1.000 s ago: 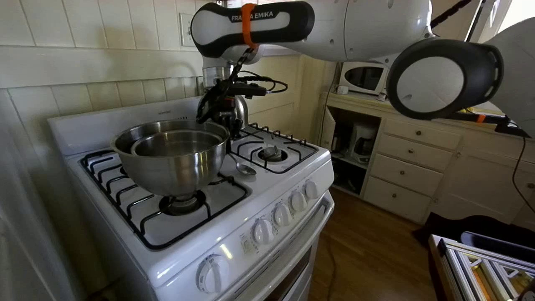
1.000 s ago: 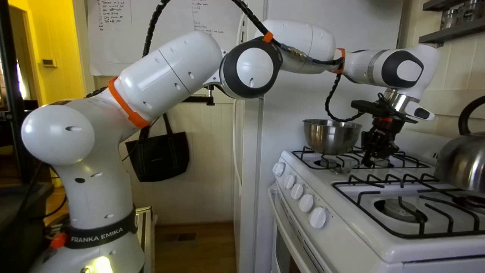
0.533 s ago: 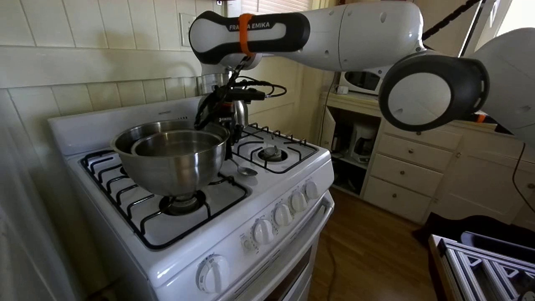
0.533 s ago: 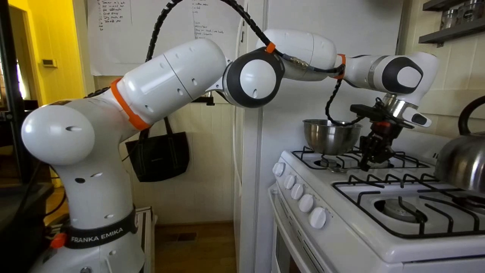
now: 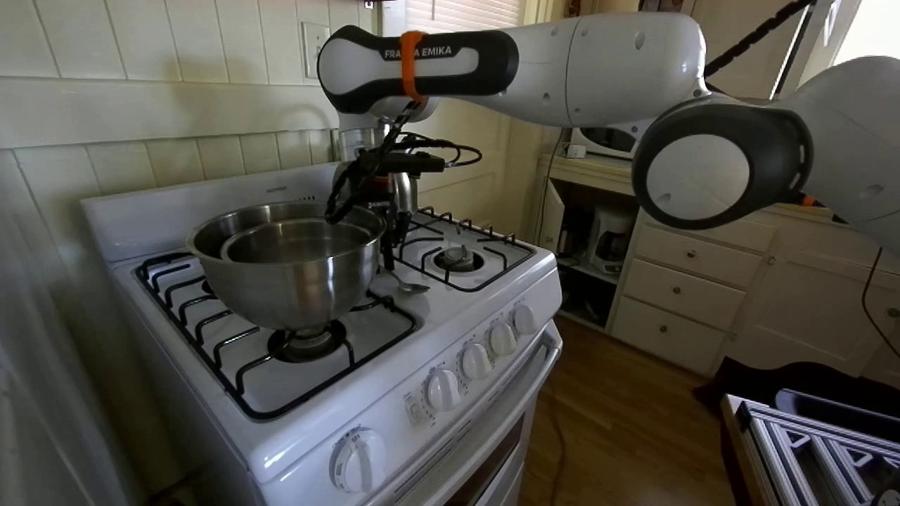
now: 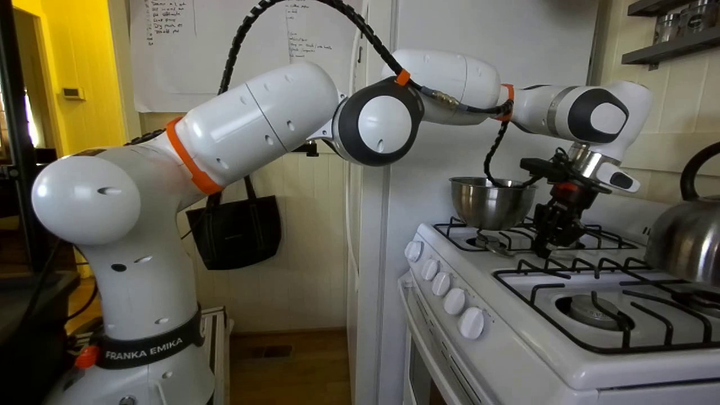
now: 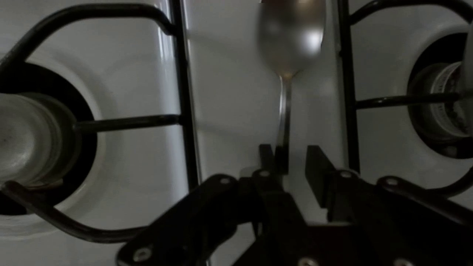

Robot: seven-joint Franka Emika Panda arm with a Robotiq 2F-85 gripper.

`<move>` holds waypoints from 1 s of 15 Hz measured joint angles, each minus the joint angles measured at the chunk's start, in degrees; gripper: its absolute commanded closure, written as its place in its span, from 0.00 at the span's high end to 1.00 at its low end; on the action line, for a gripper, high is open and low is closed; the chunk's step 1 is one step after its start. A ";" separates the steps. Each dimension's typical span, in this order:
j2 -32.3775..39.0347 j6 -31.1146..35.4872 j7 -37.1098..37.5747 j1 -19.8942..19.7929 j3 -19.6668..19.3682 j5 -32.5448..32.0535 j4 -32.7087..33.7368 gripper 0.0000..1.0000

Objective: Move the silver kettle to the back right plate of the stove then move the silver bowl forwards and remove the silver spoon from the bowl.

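While the black two-fingered gripper (image 7: 290, 158) stands slightly spread, the oval-bowled silver metal spoon (image 7: 286, 69) extends ahead, its handle (image 7: 285, 111) between the fingertips (image 7: 318, 171); clean release likely requires wider spacing, then vertical withdrawal.

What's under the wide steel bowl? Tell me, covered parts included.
Under the steel bowl: a gas burner and a black grate, both partly showing. The bowl covers the rest of the burner; its base rests on the grate.
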 measured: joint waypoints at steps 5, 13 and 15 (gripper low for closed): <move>0.14 -0.39 0.64 0.00 0.00 0.00 0.68 0.95; -3.61 -0.43 1.50 -2.24 -0.59 0.05 5.31 1.00; -5.69 0.27 0.75 -3.92 -0.32 0.87 6.56 1.00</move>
